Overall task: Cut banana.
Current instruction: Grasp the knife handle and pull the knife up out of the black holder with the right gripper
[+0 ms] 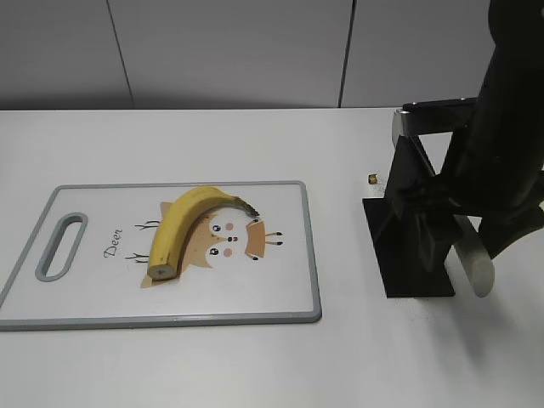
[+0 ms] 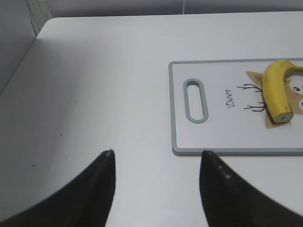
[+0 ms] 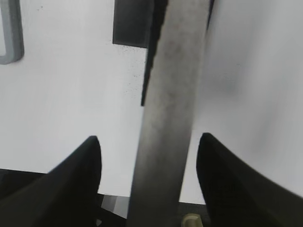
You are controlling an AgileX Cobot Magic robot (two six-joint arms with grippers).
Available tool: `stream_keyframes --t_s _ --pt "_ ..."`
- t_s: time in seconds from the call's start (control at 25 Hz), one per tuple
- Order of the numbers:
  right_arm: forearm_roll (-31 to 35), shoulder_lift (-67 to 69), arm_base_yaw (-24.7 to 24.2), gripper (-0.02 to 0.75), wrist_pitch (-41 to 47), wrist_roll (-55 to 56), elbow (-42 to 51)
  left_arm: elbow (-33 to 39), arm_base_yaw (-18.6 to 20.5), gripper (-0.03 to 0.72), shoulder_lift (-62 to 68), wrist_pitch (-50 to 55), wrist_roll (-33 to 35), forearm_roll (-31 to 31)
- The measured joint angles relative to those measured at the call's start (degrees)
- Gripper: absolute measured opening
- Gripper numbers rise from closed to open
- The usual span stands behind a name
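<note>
**Banana uncut; knife not yet gripped**

The banana (image 1: 189, 223) is whole and unpeeled. It lies near the centre of the cutting board (image 1: 289, 255), on the printed deer picture, blunt end toward 7 o'clock and dark stem tip toward 3 o'clock in the exterior view. No slice or cut mark shows. Judgement: the cutting itself has not started.

At 3 o'clock from the board, apart from it on the white table (image 1: 255, 365), stands a black knife stand (image 1: 412, 246). The right gripper (image 3: 147, 142) is at the stand; its fingers are spread on either side of a grey blade-like bar, the knife (image 3: 165, 109), with a gap on both sides, so nothing is clamped yet.

The left gripper (image 2: 156, 158) hangs spread and empty over bare table, at 9 o'clock off the board's handle slot.

Left to do: grip the knife, carry it over, cut.
</note>
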Motion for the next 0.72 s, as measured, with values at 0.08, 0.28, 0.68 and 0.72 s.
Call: stream_keyframes --t_s 0.08,0.28,0.68,0.72 --pt "-0.3 0.7 0.0 0.463 0.0 0.1 0.0 0.0 0.0 0.555 0.0 0.0 0.0 0.0" --pt "-0.5 2.5 0.0 0.412 0.0 1.0 0.0 0.0 0.0 0.555 0.0 0.0 0.0 0.0" --pt "-1.0 2.9 0.0 0.167 0.0 3.5 0.0 0.0 0.0 0.555 0.0 0.0 0.0 0.0" --pt "-1.0 2.9 0.0 0.167 0.0 3.6 0.0 0.0 0.0 0.555 0.0 0.0 0.0 0.0"
